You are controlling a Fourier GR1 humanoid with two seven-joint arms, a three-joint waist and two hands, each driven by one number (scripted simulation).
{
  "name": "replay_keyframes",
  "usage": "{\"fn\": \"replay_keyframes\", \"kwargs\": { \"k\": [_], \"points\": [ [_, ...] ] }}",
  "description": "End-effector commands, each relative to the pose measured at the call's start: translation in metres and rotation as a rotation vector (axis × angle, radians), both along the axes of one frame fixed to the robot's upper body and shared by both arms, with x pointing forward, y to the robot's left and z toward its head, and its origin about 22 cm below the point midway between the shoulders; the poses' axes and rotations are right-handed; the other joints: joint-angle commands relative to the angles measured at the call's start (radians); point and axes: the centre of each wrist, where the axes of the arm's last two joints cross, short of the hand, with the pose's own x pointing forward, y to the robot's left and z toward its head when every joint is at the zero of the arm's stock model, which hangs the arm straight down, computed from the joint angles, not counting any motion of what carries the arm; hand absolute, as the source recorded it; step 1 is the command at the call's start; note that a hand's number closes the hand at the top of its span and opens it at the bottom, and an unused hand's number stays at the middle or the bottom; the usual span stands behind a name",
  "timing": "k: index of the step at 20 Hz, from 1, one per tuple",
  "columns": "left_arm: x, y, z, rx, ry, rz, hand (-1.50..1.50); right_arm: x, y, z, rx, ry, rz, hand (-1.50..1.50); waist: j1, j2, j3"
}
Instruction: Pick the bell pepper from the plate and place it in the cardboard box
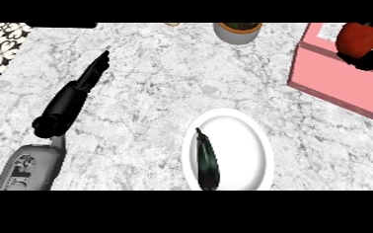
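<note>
- Looking down at the marble counter [160, 79], I take the white plate [247, 143] as my landmark; it sits low and to the right of the middle.
- Lying on the plate's left half is a long dark vegetable [207, 160], stretched along the plate's length and touching its surface.
- The red bell pepper [354, 38] is no longer on that plate: it is up and to the right of it, well apart, held at the pink box's near rim.
- Something black shows just below the pepper: the fingers of my right hand.
- My left hand [86, 81] hovers over the counter far to the left of the plate, fingers straight and together, pointing away from me, holding nothing.
- My grey forearm [33, 168] trails from it to the lower left corner.
- My right hand shows at the right edge, its black fingers at the pepper.
- A grey pot [237, 33] with soil stands beyond the plate, at the counter's far edge, left of the box.
- A patterned black-and-white patch [11, 39] lies at the far left corner.
- Bare marble lies between the plate and the box.
</note>
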Motion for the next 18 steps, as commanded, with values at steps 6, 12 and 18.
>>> {"fn": "replay_keyframes", "kwargs": {
  "k": [6,12,18],
  "points": [
    [-0.002,-0.007,-0.001,-0.009,0.0,-0.03,0.0,0.025,-0.048,-0.005,-0.131,0.325,-0.01,1.5,0.023,0.007,0.001],
    [-0.005,-0.016,0.008,0.013,-0.021,-0.049,0.0,0.022,-0.075,-0.017,-0.24,0.532,-0.034,1.5,0.035,0.007,0.001],
    [0.004,-0.003,0.013,-0.009,-0.015,-0.041,0.0,0.014,-0.093,-0.035,-0.13,0.512,0.227,-1.5,0.032,0.011,0.004]
  ]
}}
